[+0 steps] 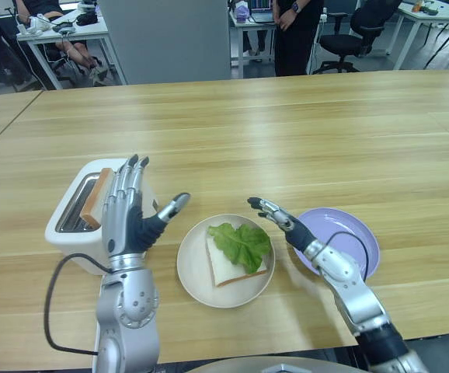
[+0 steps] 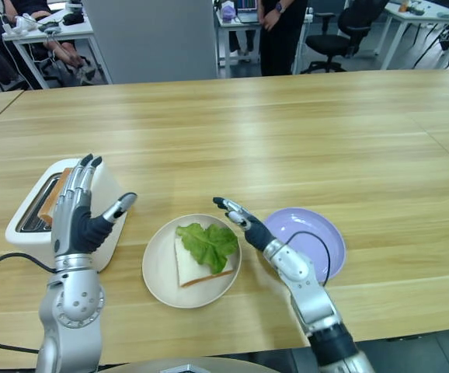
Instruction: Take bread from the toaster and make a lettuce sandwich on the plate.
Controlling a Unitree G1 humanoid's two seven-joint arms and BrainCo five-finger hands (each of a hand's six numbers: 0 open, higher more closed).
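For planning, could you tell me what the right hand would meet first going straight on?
The right hand would likely pass well above the cream plate and the lettuce, touching neither; depth unclear.

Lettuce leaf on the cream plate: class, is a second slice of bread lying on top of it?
No, the lettuce leaf lies uncovered on the bread slice on the cream plate.

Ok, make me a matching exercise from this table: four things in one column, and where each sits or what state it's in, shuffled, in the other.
Column one:
1 toaster
2 lettuce
3 purple plate
4 left hand

Column two:
A lying on the bread on the cream plate
B bare, right of the cream plate
C open, fingers pointing up
D a slice standing in its slot

Pairs: 1-D, 2-A, 3-B, 4-C
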